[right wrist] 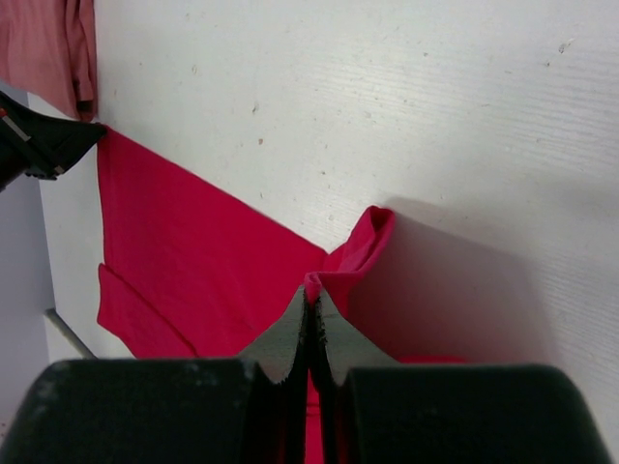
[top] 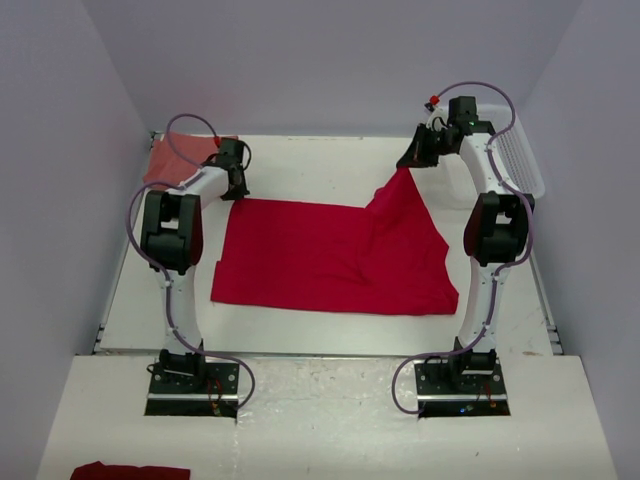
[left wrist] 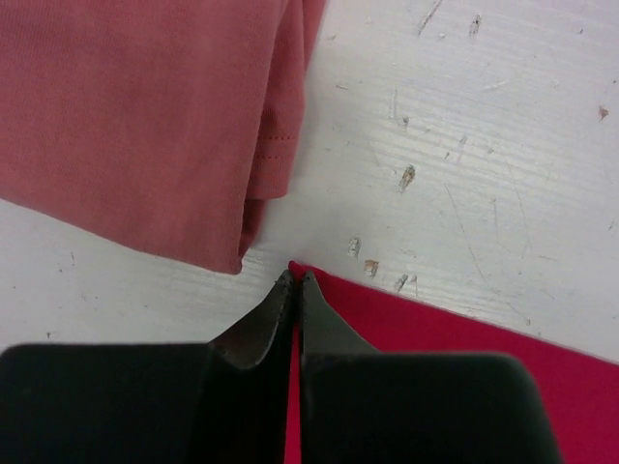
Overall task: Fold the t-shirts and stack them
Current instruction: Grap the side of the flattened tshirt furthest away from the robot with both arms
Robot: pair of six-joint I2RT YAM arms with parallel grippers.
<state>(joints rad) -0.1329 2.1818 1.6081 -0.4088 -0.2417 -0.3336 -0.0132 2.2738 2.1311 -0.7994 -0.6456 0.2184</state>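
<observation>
While the bright red t-shirt (top: 330,260) is spread on the table (top: 300,165) near the folded salmon t-shirt (top: 168,160), its far corners are pinched in the closed left gripper (left wrist: 294,282) and right gripper (right wrist: 311,298), so the fold is judged to be starting, and both corners must be carried evenly forward.

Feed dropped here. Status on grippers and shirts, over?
Left gripper shut on red shirt corner. Right gripper shut on another corner, raised. Salmon shirt folded far left. Nothing blocking.
</observation>
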